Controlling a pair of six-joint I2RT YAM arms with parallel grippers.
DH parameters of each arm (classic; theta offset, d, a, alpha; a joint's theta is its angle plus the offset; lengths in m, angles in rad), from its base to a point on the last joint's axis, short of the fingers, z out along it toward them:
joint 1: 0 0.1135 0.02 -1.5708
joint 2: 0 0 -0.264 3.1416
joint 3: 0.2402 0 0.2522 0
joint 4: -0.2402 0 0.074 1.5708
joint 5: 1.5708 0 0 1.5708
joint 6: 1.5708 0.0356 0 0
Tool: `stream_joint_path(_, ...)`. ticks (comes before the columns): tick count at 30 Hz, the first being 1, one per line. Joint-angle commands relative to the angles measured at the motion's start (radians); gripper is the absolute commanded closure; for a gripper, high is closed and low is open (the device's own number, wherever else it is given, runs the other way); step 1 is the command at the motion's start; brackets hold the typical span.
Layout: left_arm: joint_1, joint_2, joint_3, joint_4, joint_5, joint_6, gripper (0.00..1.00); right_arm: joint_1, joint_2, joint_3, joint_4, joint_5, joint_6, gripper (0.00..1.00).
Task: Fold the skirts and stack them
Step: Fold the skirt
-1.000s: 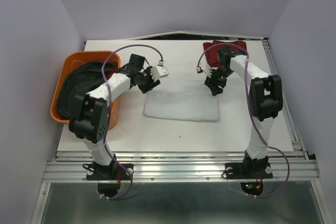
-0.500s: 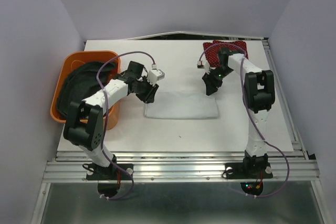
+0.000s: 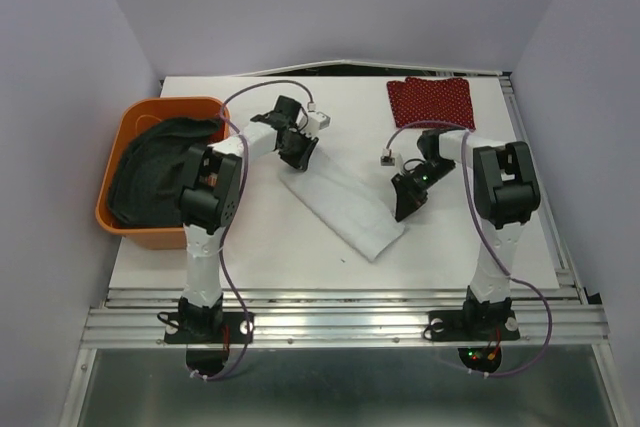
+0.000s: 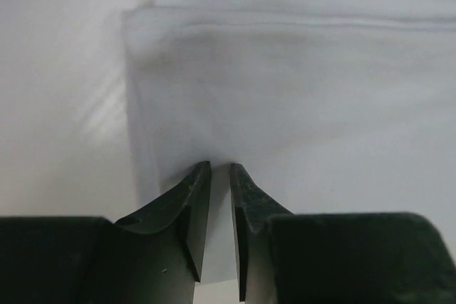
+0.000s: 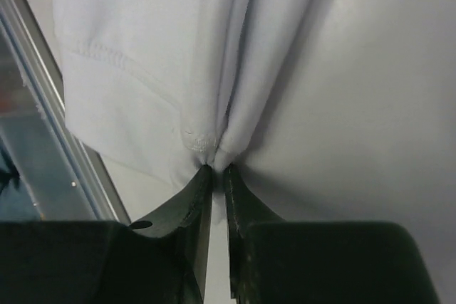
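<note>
The dark grey skirt (image 3: 160, 172) fills the orange basket (image 3: 165, 104) at the left. The white skirt (image 3: 345, 202), folded into a long strip, slants across mid-frame from upper left to lower right. The left gripper (image 3: 300, 155), its arm stretched up and rightward, hovers over the strip's upper-left end with its jaws a sliver apart. The right gripper (image 3: 403, 209), forearm bent back leftward, is clamped tight on bunched cloth at the lower-right end. The red dotted skirt (image 3: 430, 102) lies flat at upper right.

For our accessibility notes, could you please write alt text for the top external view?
Two robot arms reach to a folded white skirt lying diagonally in the middle, the left tool at its far end, the right tool pinching its right edge. A folded red skirt lies at the far right; a dark grey skirt fills the orange basket at the left.
</note>
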Motion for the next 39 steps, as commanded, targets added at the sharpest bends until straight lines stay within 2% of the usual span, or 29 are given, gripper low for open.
stream_joint_path(1, -0.002, 0.114, 0.211, -0.012, -0.063, 0.083, 0.69, 0.018, -0.093, -0.133, -0.064, -0.104, 0.013, 0.87)
stream_joint_path(3, -0.006, 0.143, 0.29, -0.04, -0.043, 0.119, 0.65, 0.041, -0.119, -0.161, -0.079, -0.148, 0.021, 0.76)
stream_joint_path(4, -0.006, 0.149, 0.347, -0.058, -0.032, 0.131, 0.6, 0.056, -0.13, -0.17, -0.086, -0.193, 0.023, 0.6)
stream_joint_path(5, -0.006, 0.148, 0.367, -0.064, -0.028, 0.14, 0.57, 0.065, -0.153, -0.176, -0.095, -0.217, 0.024, 0.54)
stream_joint_path(7, -0.006, 0.128, 0.401, -0.067, -0.018, 0.163, 0.54, 0.075, -0.178, -0.174, -0.129, -0.27, 0.032, 0.43)
stream_joint_path(8, -0.006, 0.09, 0.401, -0.064, -0.011, 0.171, 0.52, 0.084, -0.198, -0.164, -0.147, -0.325, 0.035, 0.42)
stream_joint_path(10, -0.006, 0.028, 0.355, -0.051, -0.003, 0.176, 0.51, 0.084, -0.213, -0.141, -0.156, -0.363, 0.081, 0.42)
stream_joint_path(12, -0.013, -0.109, 0.282, -0.005, -0.004, 0.169, 0.5, 0.084, -0.219, -0.089, -0.17, -0.36, 0.089, 0.44)
stream_joint_path(13, -0.028, -0.222, 0.176, 0.011, -0.018, 0.174, 0.5, 0.067, -0.222, -0.075, -0.175, -0.344, 0.096, 0.46)
stream_joint_path(15, -0.055, -0.344, 0.058, 0.058, -0.069, 0.183, 0.5, 0.015, -0.233, -0.055, -0.158, -0.333, 0.125, 0.48)
stream_joint_path(16, -0.08, -0.405, -0.075, 0.08, -0.099, 0.18, 0.5, -0.002, -0.238, -0.032, -0.149, -0.33, 0.151, 0.51)
stream_joint_path(17, -0.151, -0.528, -0.139, 0.101, -0.139, 0.173, 0.49, -0.013, -0.242, -0.02, -0.115, -0.33, 0.179, 0.51)
stream_joint_path(18, -0.199, -0.583, -0.2, 0.112, -0.22, 0.168, 0.49, -0.013, -0.248, -0.006, -0.089, -0.327, 0.214, 0.52)
stream_joint_path(19, -0.256, -0.672, -0.31, 0.139, -0.271, 0.153, 0.39, -0.013, -0.267, 0.012, -0.055, -0.314, 0.301, 0.52)
stream_joint_path(22, -0.475, -0.745, -0.449, 0.155, -0.437, 0.05, 0.39, -0.013, -0.291, 0.023, 0.107, -0.322, 0.45, 0.53)
stream_joint_path(23, -0.585, -0.763, -0.472, 0.166, -0.512, -0.005, 0.39, 0.008, -0.287, 0.031, 0.149, -0.331, 0.483, 0.55)
stream_joint_path(24, -0.586, -0.764, -0.495, 0.166, -0.512, -0.005, 0.41, 0.009, -0.279, 0.034, 0.158, -0.336, 0.483, 0.55)
stream_joint_path(25, -0.682, -0.756, -0.509, 0.17, -0.573, -0.045, 0.41, 0.033, -0.268, 0.039, 0.164, -0.339, 0.5, 0.56)
stream_joint_path(27, -0.735, -0.722, -0.533, 0.179, -0.583, -0.073, 0.42, 0.059, -0.25, 0.019, 0.199, -0.365, 0.545, 0.58)
stream_joint_path(32, -0.903, -0.589, -0.492, 0.184, -0.675, -0.065, 0.43, 0.141, -0.247, -0.079, 0.37, -0.38, 0.655, 0.6)
stream_joint_path(39, -0.994, -0.411, -0.4, 0.183, -0.707, -0.085, 0.45, 0.15, -0.15, -0.147, 0.405, -0.324, 0.621, 0.63)
